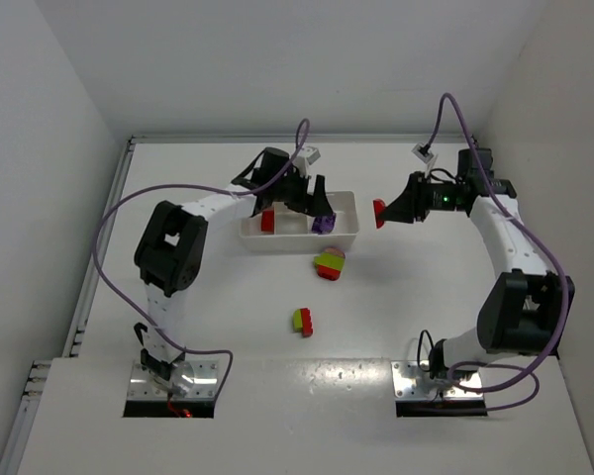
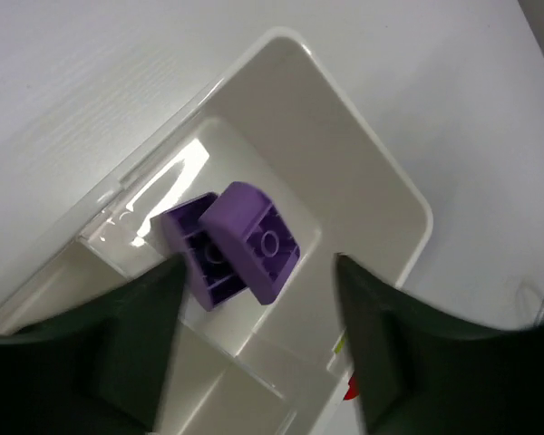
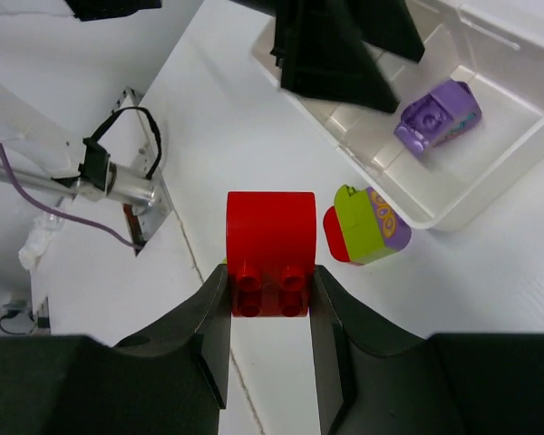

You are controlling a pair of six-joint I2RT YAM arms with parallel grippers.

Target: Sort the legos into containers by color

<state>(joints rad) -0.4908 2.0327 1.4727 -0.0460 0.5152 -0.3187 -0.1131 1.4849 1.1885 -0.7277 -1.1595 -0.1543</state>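
1. While its jaws stood apart over the right-hand compartment of the tray (image 2: 381, 172), the left gripper (image 2: 258, 263) held nothing. Two purple bricks (image 2: 245, 240) lay tilted on the compartment floor, clear of both fingers, apparently where that colour belonged.
2. The right gripper (image 3: 269, 272) hung off to the tray's right, apart from it, and was clamped on a red brick (image 3: 270, 236) by its flat sides. It was probably bound for the left-hand compartment, where another red brick (image 1: 267, 221) sat.
3. A striped clump (image 3: 367, 227) of green, red and purple lay on the table (image 1: 396, 297) just beside the tray's front wall. A second clump (image 1: 303, 321), green and red, lay nearer the arms — both unsorted.
4. The bricks looked like hard, glossy plastic, blocky with round studs, and the held one had a curved top. The tray was thin, smooth white plastic with rounded corners and low dividers.
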